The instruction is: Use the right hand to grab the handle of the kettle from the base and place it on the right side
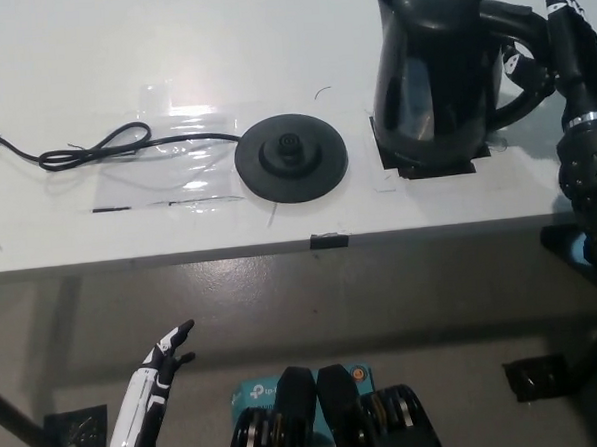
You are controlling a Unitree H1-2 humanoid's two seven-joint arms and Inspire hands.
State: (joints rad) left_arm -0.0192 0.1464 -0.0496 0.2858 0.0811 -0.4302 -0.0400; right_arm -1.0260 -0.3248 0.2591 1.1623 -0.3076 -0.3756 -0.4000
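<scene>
Black kettle (436, 71) stands upright on worktop (219, 47), right of round base (291, 157). Right hand (545, 45) grips its handle; left hand (165, 356) rests low, fingers apart.

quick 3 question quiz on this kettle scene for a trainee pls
1. True or false: the kettle sits on the base.
2. Which hand is at the kettle's handle? A) left hand B) right hand
3. Fill in: the cord runs from the base toward the table's ____ side.

Key:
1. False. It stands to the right of the base, over black tape marks.
2. B. The left hand hangs open below the table edge.
3. Left.
</scene>
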